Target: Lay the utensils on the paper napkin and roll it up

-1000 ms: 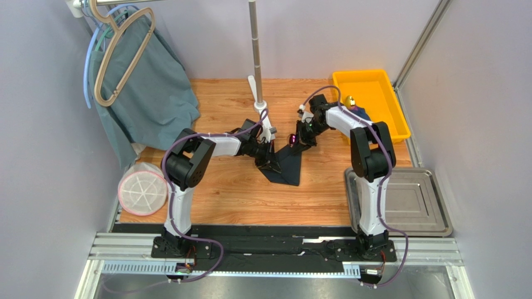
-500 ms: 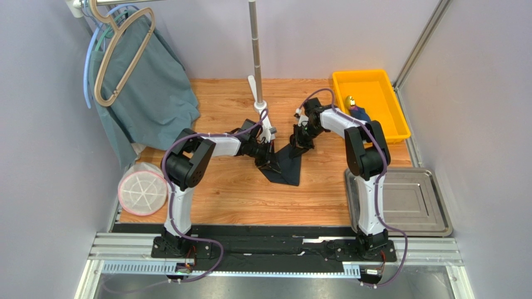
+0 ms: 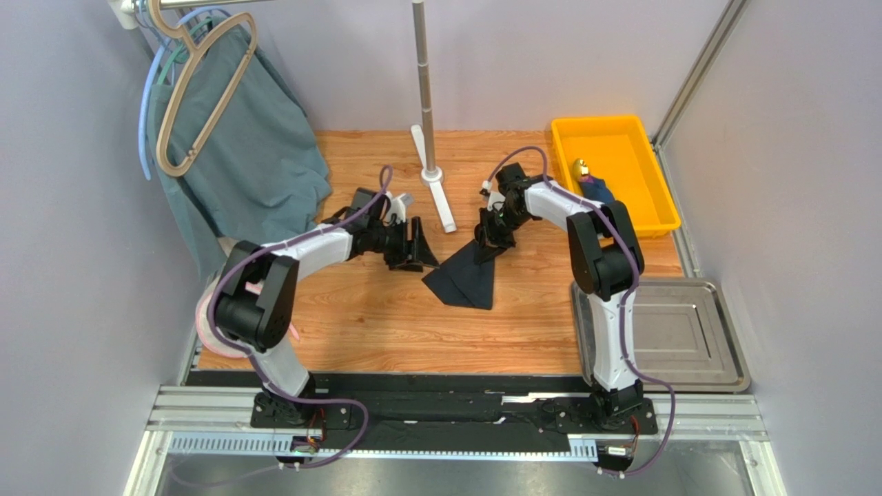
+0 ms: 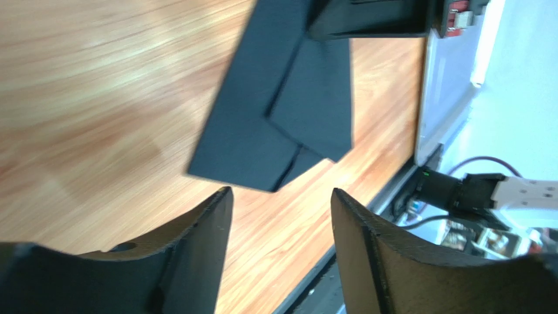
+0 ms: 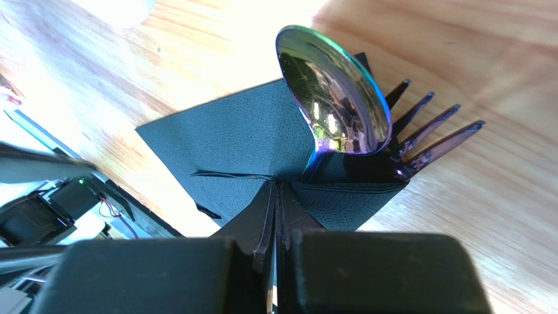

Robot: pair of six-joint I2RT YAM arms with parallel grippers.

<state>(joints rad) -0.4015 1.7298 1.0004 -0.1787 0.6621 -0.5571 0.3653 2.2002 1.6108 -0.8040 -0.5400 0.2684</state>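
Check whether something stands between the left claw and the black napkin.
Nothing visible does: only bare table separates the open left claw from the paper napkin. The right claw is shut on its far end.

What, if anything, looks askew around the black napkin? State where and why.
The paper napkin lies crooked and unevenly folded, its layers overlapping off-square. The spoon and fork stick out past its edge, bowl and tines uncovered. The right gripper pinches a fold; the left gripper is open, apart from it.
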